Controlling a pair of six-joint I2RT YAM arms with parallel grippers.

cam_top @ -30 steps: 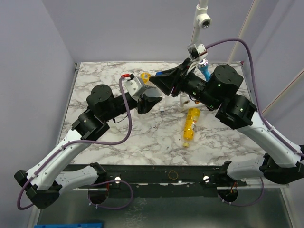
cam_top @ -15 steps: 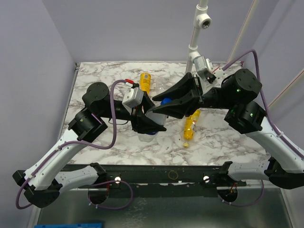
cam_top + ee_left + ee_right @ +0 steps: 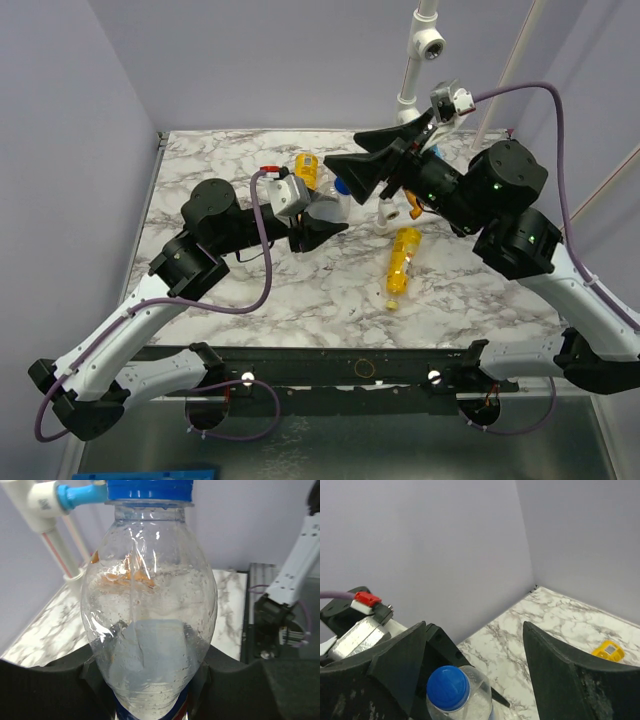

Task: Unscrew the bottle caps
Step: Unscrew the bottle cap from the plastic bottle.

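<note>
The left fingers hold the clear bottle, blue cap on. The right fingers spread wide just above that cap, empty. A yellow bottle lies right of the clear bottle.

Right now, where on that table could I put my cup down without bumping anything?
The near strip of marble, between the left arm and the lying yellow bottle, is bare. So is the far left corner. The far middle is crowded: another yellow bottle, clear bottle, right arm overhead.
</note>
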